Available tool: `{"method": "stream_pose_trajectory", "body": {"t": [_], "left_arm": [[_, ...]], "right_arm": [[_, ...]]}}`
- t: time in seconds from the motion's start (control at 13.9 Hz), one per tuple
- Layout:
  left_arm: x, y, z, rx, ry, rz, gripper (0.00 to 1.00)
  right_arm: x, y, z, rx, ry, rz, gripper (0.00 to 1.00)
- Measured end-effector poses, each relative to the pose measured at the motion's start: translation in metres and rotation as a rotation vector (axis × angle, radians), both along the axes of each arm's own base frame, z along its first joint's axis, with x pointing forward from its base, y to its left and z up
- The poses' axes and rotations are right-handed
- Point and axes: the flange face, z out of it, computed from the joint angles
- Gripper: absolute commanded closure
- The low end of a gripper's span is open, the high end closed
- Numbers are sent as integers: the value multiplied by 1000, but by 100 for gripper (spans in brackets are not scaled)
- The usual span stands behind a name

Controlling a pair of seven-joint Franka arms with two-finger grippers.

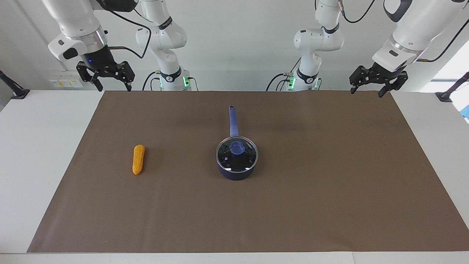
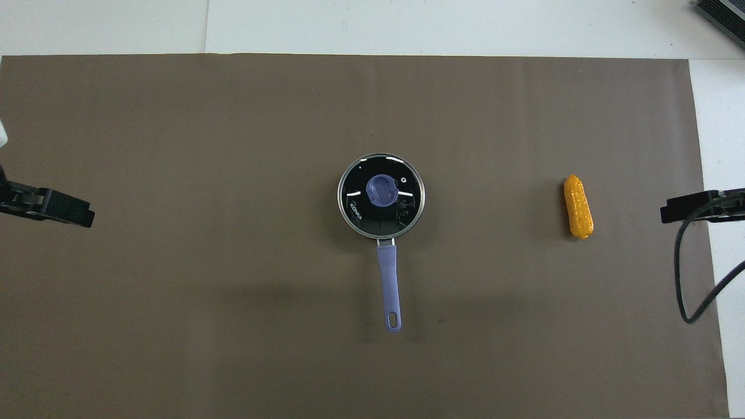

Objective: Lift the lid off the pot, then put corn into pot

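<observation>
The pot (image 1: 236, 171) stands mid-mat, a dark blue saucepan whose long handle (image 2: 389, 279) points toward the robots. On it sits the lid (image 1: 237, 156), clear glass with a blue knob (image 2: 382, 191). The corn (image 1: 138, 159), an orange-yellow cob, lies on the mat toward the right arm's end, also in the overhead view (image 2: 578, 206). My right gripper (image 1: 114, 86) hangs open and empty in the air over the mat's edge at the right arm's end. My left gripper (image 1: 366, 92) hangs open and empty over the mat's edge at the left arm's end.
A brown mat (image 1: 315, 190) covers most of the white table (image 1: 40, 154). Black clamp stands sit at both table ends (image 1: 16, 91) (image 1: 447, 94). A cable (image 2: 689, 279) loops down from the right arm. A dark object (image 2: 722, 14) lies at one corner.
</observation>
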Motion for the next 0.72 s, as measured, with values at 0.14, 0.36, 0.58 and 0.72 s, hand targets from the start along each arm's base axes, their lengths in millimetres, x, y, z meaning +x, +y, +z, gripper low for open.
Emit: {"method": "stream_pose_trajectory", "body": {"t": [0.14, 0.36, 0.58, 0.72], "left_arm": [[2, -20, -4, -1, -3, -35, 0], [6, -58, -13, -2, -16, -87, 0], [9, -97, -24, -3, -32, -103, 0], [9, -124, -30, -5, -47, -105, 0]], "right_arm": [[3, -7, -18, 0, 8, -11, 0], [28, -13, -90, -5, -12, -16, 0], [64, -13, -179, -15, -7, -11, 0], [80, -13, -224, -21, 2, -9, 0]]}}
